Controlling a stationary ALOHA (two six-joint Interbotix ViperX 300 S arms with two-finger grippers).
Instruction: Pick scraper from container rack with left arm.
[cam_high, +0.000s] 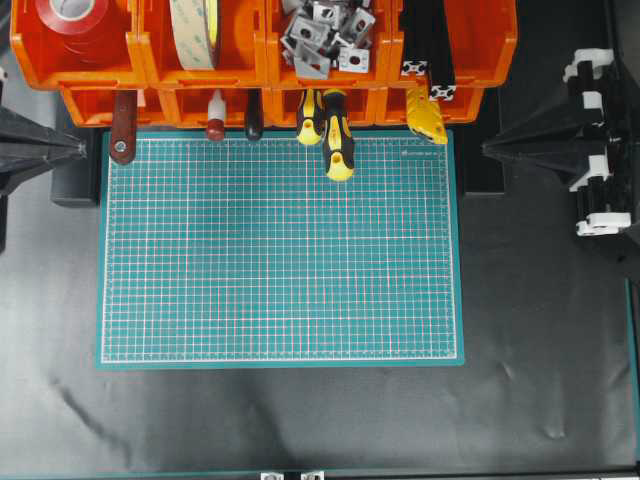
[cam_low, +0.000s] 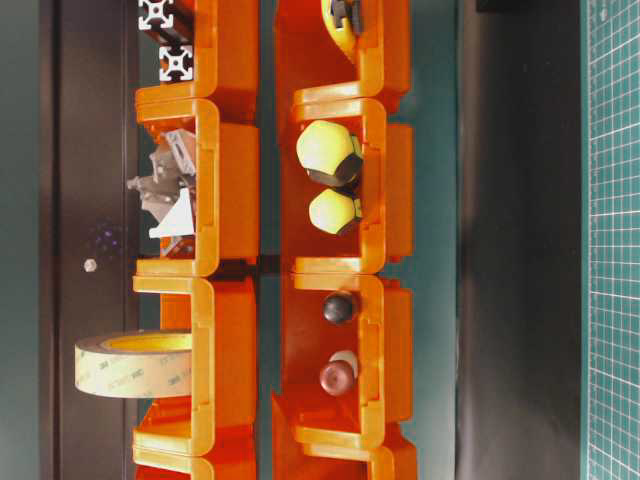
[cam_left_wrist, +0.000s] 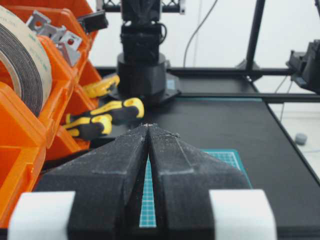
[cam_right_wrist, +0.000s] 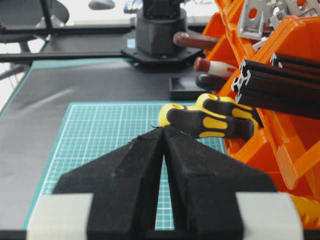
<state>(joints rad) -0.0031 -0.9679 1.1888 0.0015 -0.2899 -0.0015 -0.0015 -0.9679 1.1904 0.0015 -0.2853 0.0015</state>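
Nothing of the task is being shown as done yet. The scraper (cam_high: 123, 128) is still being held by the container rack (cam_high: 90, 75), in the lower-tier bin at the left end of the overhead view; its reddish-brown handle is sticking out over the top edge of the green cutting mat (cam_high: 280, 250), with the metal-ringed hole at the exposed end. The blade is being hidden inside the bin.

The left gripper (cam_left_wrist: 148, 126) is being kept at the left edge of the overhead view, beside the rack and well apart from the scraper handle. In the left wrist view its fingers are being pressed tip to tip, with nothing between them. The right gripper (cam_right_wrist: 162, 128) is likewise being held closed and empty, parked at the right side of the table.

By judgement, the whole pick is being left to do: the left gripper is needing to be opened, brought over the protruding handle, closed around it, and the scraper drawn out of the bin. The neighbouring red-handled tool (cam_high: 215, 128) is lying near, so a clean approach to the handle is being called for.
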